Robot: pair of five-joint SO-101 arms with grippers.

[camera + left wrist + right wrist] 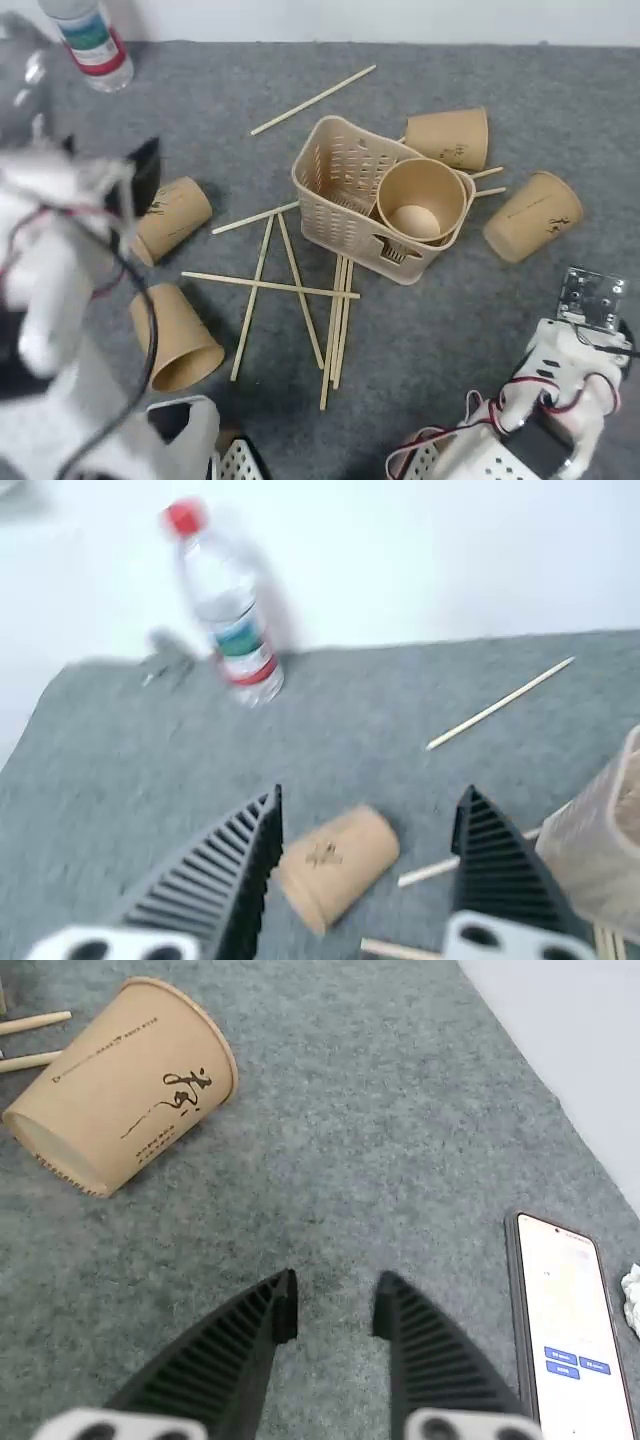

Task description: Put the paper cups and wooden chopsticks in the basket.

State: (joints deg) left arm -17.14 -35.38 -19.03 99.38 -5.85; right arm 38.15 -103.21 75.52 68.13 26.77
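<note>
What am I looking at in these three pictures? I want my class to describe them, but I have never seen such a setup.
Two small robot arms work at a grey table. One picture looks down from a fixed camera above. The other two come from a camera on each arm's wrist, so each shows its own claw in front. On the table stands a basket with one paper cup already in it. Four more cups lie on their sides around it, among scattered wooden chopsticks. A water bottle stands at the far edge, and a phone lies on the table too. The left claw is open, with a fallen cup showing between its fingers. The right claw is open over bare table. Neither holds anything.
</note>
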